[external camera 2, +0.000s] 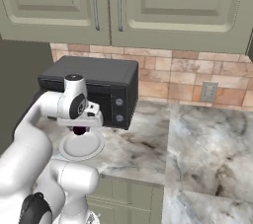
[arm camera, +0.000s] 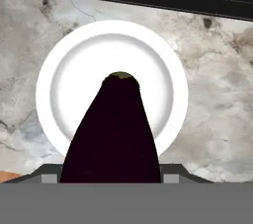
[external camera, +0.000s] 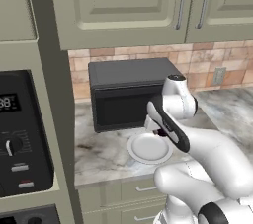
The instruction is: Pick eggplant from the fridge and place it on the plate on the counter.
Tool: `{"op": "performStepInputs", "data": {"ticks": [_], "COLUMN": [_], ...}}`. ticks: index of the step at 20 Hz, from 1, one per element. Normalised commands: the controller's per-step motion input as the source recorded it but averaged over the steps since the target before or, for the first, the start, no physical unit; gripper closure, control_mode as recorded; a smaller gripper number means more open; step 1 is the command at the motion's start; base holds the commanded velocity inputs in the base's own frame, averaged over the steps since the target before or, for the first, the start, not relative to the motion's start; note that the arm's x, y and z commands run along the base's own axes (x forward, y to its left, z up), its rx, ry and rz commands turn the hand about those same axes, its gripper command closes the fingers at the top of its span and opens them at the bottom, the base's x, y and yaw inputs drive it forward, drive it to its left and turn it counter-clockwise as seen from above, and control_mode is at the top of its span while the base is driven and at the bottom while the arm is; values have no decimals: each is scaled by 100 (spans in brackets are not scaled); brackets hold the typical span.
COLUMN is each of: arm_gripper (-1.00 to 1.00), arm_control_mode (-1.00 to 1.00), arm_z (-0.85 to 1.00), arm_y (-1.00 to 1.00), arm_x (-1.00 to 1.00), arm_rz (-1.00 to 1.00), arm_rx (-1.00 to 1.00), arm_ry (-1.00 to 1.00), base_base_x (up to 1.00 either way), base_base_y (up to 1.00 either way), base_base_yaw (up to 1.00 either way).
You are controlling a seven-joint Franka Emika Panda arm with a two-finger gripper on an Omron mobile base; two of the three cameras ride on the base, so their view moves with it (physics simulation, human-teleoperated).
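End effector clamped on eggplant, one only, dark purple, stem end pointing forward. Held directly above plate, apart from it, likely so release drops it inside rim. One plate, white, round, on marbled surface, just in front of one black microwave; likely parked near edge for easy reach. Eggplant seen under wrist in both base views. Placement not yet done.

Eggplant base and hand's fingertips behind grey bottom band.
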Motion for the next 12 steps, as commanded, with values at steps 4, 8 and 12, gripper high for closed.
{"op": "performStepInputs", "data": {"ticks": [4,8,12], "arm_gripper": [100,100,100], "arm_control_mode": [-100,-100,-100], "arm_z": [-46,-46,-40], "arm_y": [0,0,0], "arm_x": [28,14,0], "arm_rz": [1,1,0], "arm_rx": [0,0,0], "arm_ry": [0,0,0], "base_base_x": [0,0,0], "base_base_y": [0,0,0], "base_base_yaw": [0,0,0]}}
